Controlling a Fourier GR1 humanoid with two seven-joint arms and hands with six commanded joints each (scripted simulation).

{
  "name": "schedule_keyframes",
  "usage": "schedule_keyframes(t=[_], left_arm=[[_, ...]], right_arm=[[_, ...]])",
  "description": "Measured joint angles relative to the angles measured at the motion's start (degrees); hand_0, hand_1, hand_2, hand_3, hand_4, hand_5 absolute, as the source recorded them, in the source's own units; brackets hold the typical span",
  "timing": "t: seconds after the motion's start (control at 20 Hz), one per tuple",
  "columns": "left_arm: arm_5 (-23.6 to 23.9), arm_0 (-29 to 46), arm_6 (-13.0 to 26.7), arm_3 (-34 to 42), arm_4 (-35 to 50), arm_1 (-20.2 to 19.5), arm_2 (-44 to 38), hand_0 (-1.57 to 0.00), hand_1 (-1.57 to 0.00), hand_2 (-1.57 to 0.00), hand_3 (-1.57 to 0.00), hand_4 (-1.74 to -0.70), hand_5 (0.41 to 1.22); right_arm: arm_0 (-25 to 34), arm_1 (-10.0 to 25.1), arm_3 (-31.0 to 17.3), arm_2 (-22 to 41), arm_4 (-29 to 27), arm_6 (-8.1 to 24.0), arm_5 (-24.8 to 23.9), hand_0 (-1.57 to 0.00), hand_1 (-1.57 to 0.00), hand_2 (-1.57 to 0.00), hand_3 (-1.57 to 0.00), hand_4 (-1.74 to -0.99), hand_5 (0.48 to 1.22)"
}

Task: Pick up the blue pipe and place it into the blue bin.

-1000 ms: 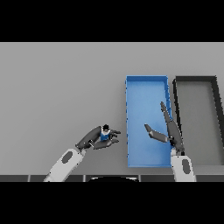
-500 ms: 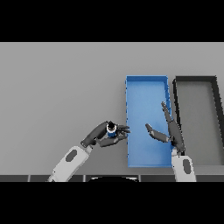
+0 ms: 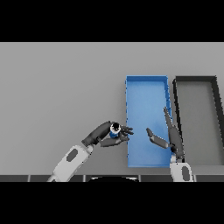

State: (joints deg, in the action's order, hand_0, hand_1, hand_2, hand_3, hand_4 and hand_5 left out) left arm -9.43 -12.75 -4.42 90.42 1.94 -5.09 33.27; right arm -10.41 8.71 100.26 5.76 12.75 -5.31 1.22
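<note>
Most of the blue pipe [image 3: 115,129] is hidden: only its dark round open end and a sliver of blue body show between the curled fingers and thumb of the left hand [image 3: 105,134], which has it clasped. The pipe is just beside the outer left wall of the blue bin [image 3: 146,94], near that bin's near-left corner; whether it touches the tabletop cannot be told. The right hand [image 3: 168,136] is spread wide, fingers straight and thumb held apart, holding nothing, over the bin's near-right part, where it hides some of the bin's floor and right wall. A black bin [image 3: 195,79] stands just beside the blue one on its right, its right wall almost at the view's edge. No writing or labels can be made out. The grey table [image 3: 61,87] is plain, and nothing of the room shows beyond its far edge.
</note>
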Motion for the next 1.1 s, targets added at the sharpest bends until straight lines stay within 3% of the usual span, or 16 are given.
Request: schedule_keyframes(t=[0.2,0.3,0.4,0.45,0.55,0.6,0.7,0.8,0.85,1.1], left_arm=[[-0.7,0.8,0.1,1.1,-0.4,0.2,-0.7,-1.57,-1.57,-1.57,-1.57,-1.47,1.220],[-0.9,0.6,0.9,1.2,-1.3,0.8,-0.6,-1.57,-1.57,-1.57,-1.57,-1.47,1.221],[-1.1,-0.5,1.3,0.5,-1.8,1.5,-1.4,-1.57,-1.57,-1.57,-1.57,-1.47,1.221],[-1.8,0.6,0.2,0.4,-1.9,0.8,-1.6,-1.57,-1.57,-1.57,-1.57,-1.47,1.221],[-2.3,0.9,0.1,0.7,-2.0,1.0,-2.1,-1.57,-1.57,-1.57,-1.57,-1.47,1.221],[-2.6,0.6,0.5,0.5,-2.1,1.4,-2.3,-1.57,-1.57,-1.57,-1.57,-1.47,1.221],[-3.0,1.6,0.5,0.6,-3.5,1.6,-1.7,-1.57,-1.57,-1.57,-1.57,-1.47,1.221],[-3.4,0.9,0.6,0.8,-3.7,1.8,-2.5,-1.57,-1.57,-1.57,-1.57,-1.47,1.221],[-3.2,1.2,1.0,1.4,-4.0,2.4,-2.2,-1.57,-1.57,-1.57,-1.57,-1.47,1.221],[-4.6,1.3,0.9,1.1,-5.0,2.3,-3.1,-1.57,-1.57,-1.57,-1.57,-1.47,1.221]], right_arm=[[-7.7,-4.3,5.2,1.5,4.1,0.3,-5.8,0.00,0.00,0.00,0.00,-1.185,0.578],[-8.9,-4.6,6.5,1.4,4.7,0.9,-6.9,0.00,-0.01,0.00,0.00,-1.194,0.572],[-8.0,-5.0,7.3,0.8,2.0,-0.9,-6.2,0.00,-0.02,-0.03,0.00,-1.166,0.571],[-8.5,-4.6,9.3,0.5,-0.8,-4.4,-4.6,0.00,-0.02,-0.03,0.00,-1.172,0.579],[-8.7,-3.2,13.6,0.6,-5.1,-7.0,-1.1,0.00,-0.01,-0.02,0.00,-1.169,0.597],[-8.2,-1.7,15.8,0.6,-6.5,-6.1,0.5,0.00,-0.01,-0.02,0.00,-1.163,0.592],[-6.3,2.1,19.7,1.0,-8.1,-0.9,3.6,0.00,0.00,-0.01,0.00,-1.171,0.579],[-4.4,4.1,20.4,2.7,-9.3,7.7,6.8,0.00,0.00,-0.01,0.00,-1.185,0.554],[-3.8,5.4,20.6,3.3,-9.2,10.3,8.3,0.00,0.00,0.00,0.00,-1.194,0.543],[3.3,8.4,22.9,7.7,-9.7,15.5,13.5,0.00,0.00,0.00,0.00,-1.256,0.523]])
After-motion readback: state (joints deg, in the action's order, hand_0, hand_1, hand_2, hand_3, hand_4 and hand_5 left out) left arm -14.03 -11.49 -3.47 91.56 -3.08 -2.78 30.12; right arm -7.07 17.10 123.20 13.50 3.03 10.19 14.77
